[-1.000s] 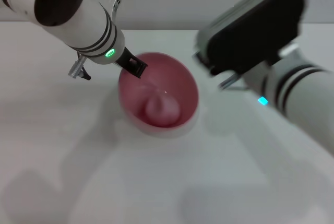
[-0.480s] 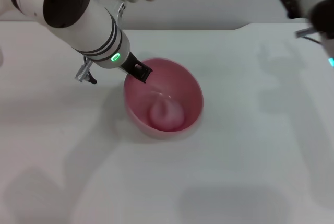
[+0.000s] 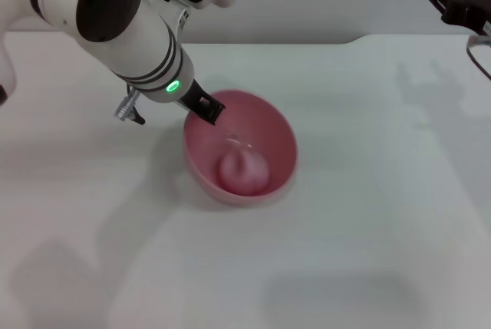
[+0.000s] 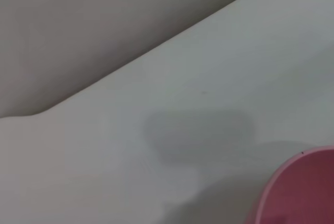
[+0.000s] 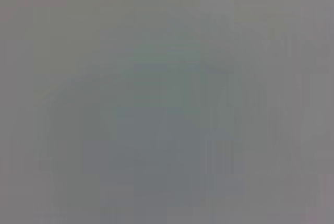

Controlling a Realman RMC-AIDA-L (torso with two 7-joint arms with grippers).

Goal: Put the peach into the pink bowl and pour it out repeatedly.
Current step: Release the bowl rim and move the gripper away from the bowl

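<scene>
A curved part of the pink bowl [image 4: 305, 190], only its rim and a bit of the inside, shows in one corner, held over the white table [image 4: 172, 104], whose far edge meets a grey wall [image 4: 94, 20].

A glossy, deep, round pink plastic bowl [image 3: 244, 152] is held tilted above a white surface, its open mouth facing up and toward the camera. Inside, at the bottom, rests a small round pale-pink toy peach [image 3: 242, 170], touching the inner wall. In the left wrist view, only a curved section of the bowl's rim [image 4: 300, 185] shows.
</scene>
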